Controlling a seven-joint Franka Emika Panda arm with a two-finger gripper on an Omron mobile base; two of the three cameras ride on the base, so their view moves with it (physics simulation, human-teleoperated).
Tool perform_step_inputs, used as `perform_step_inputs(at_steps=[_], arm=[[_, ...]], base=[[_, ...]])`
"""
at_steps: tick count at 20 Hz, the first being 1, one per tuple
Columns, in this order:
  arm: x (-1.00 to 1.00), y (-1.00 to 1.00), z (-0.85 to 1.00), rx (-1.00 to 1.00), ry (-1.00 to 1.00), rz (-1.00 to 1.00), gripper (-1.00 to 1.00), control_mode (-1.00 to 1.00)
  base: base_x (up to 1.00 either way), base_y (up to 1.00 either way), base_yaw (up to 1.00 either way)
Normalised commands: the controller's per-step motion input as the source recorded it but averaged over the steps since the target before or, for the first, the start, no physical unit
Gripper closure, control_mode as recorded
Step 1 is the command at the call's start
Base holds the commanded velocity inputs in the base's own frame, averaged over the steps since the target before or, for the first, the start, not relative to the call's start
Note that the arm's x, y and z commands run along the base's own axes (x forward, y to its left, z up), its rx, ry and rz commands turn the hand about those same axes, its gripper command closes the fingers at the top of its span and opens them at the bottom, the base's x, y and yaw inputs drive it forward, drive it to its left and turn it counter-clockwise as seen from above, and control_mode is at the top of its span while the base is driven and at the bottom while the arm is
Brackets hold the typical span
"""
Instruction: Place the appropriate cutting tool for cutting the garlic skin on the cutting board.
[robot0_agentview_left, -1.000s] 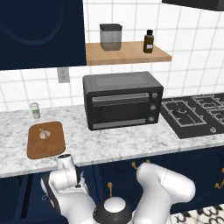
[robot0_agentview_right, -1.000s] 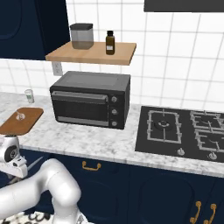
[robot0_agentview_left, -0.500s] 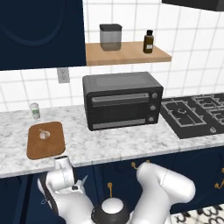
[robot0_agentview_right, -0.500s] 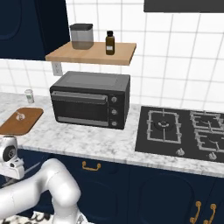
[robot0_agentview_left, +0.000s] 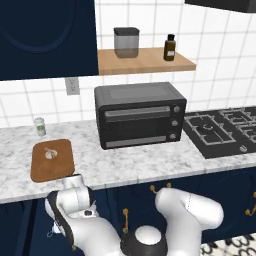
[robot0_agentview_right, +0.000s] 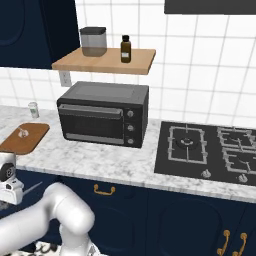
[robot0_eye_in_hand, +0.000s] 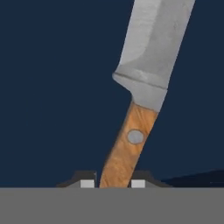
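Note:
The cutting tool (robot0_eye_in_hand: 131, 131), a small knife with a brown wooden handle and grey blade, shows close up in the hand view against a dark blue surface. My gripper (robot0_eye_in_hand: 113, 183) is shut on the handle's end, one fingertip on each side. From the base cameras my hand (robot0_agentview_left: 70, 197) hangs below the counter's front edge at the left, with the thin blade (robot0_agentview_right: 31, 189) sticking out beside it. The brown cutting board (robot0_agentview_left: 55, 167) lies on the marble counter just above, carrying the garlic (robot0_agentview_left: 49, 154). The right base view shows the board (robot0_agentview_right: 30, 140) and garlic (robot0_agentview_right: 22, 132) at far left.
A black toaster oven (robot0_agentview_left: 140, 115) stands mid-counter, right of the board. A gas hob (robot0_agentview_left: 225, 130) is further right. A small jar (robot0_agentview_left: 40, 126) sits behind the board. The wooden shelf (robot0_agentview_left: 145, 62) above holds a canister and a bottle. Dark blue cabinet fronts (robot0_agentview_right: 150, 215) run below the counter.
The jaws have closed onto the knife's handle. The hand has stayed low in front of the cabinets, hardly shifting.

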Motion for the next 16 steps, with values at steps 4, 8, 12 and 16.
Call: perform_step_inputs(at_steps=[4,8,12,16], arm=[[-0.71,-0.19,0.98,0.04,0.01,-0.02,1.0,-1.0],[-0.54,-0.02,0.98,0.02,0.06,-0.07,1.0,-1.0],[-0.77,0.0,1.0,0.08,0.06,-0.02,1.0,-1.0],[-0.26,0.0,1.0,0.03,0.03,0.0,1.0,-1.0]], base=[[0.0,0.0,0.0],[0.0,0.0,0.0],[0.0,0.0,0.0],[0.0,0.0,0.0]])
